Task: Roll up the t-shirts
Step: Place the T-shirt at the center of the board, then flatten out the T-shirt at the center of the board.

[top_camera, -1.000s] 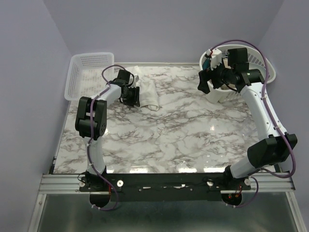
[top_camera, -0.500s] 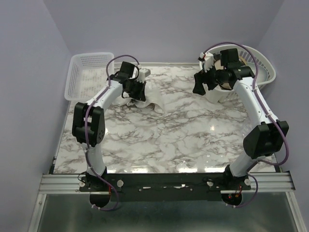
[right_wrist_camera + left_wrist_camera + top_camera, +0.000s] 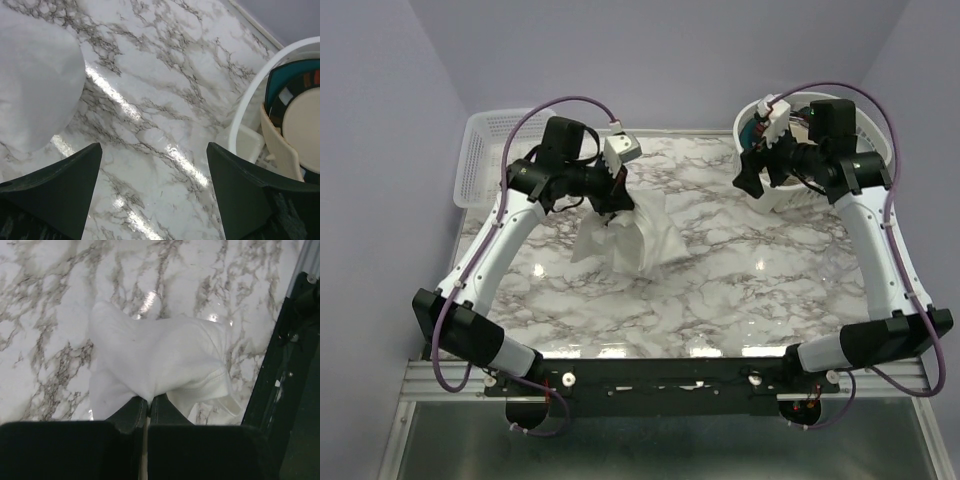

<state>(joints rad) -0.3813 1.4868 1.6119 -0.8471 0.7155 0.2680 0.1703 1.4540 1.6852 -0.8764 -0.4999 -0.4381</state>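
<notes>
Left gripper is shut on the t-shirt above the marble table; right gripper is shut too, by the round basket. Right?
No: the right gripper is open and empty, as the right wrist view shows. The left gripper is indeed shut on the t-shirt.

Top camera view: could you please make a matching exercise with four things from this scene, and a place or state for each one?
Things:
1. t-shirt
2. left gripper
3. right gripper
4. rectangular basket

Places or states:
A. open, beside the round basket
B. standing at the far left of the scene
C. white cloth, held up by one end
D. shut on cloth

Pairs: 1-C, 2-D, 3-A, 4-B
</notes>
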